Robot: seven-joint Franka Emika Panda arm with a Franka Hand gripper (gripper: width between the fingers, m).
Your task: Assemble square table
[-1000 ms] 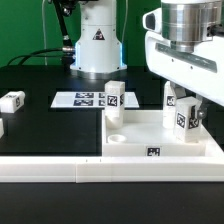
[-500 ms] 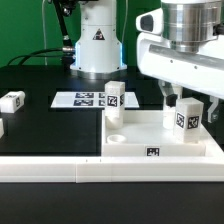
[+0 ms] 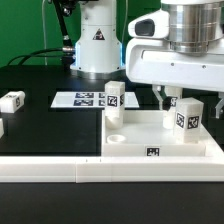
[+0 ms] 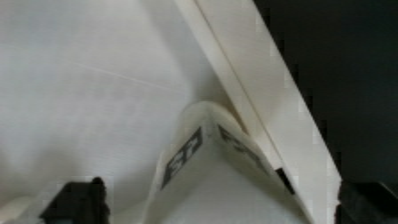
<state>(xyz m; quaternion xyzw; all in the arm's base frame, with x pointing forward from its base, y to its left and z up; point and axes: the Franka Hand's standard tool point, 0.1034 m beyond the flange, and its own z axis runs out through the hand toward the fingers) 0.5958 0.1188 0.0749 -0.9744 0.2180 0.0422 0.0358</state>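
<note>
gripper [image 3: 167, 98]: fingers spread, holding nothing, on either side of the right-hand leg's upper part | square table slab [image 3: 150, 137]: at the table's near edge toward the exterior view's right corner, against the border rail [image 3: 60, 170]; second leg [image 3: 115, 98] upright at its far corner | risk: an off-centre descent may clip the leg, tilting it or shoving the slab.

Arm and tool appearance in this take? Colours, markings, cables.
White rounded arm base carrying a black-and-white triangular warning sticker; a dark cable runs beside it. The tool has a boxy, glossy white body under a silver-grey cylindrical wrist flange. Its fingertips look black in the wrist view.
</note>
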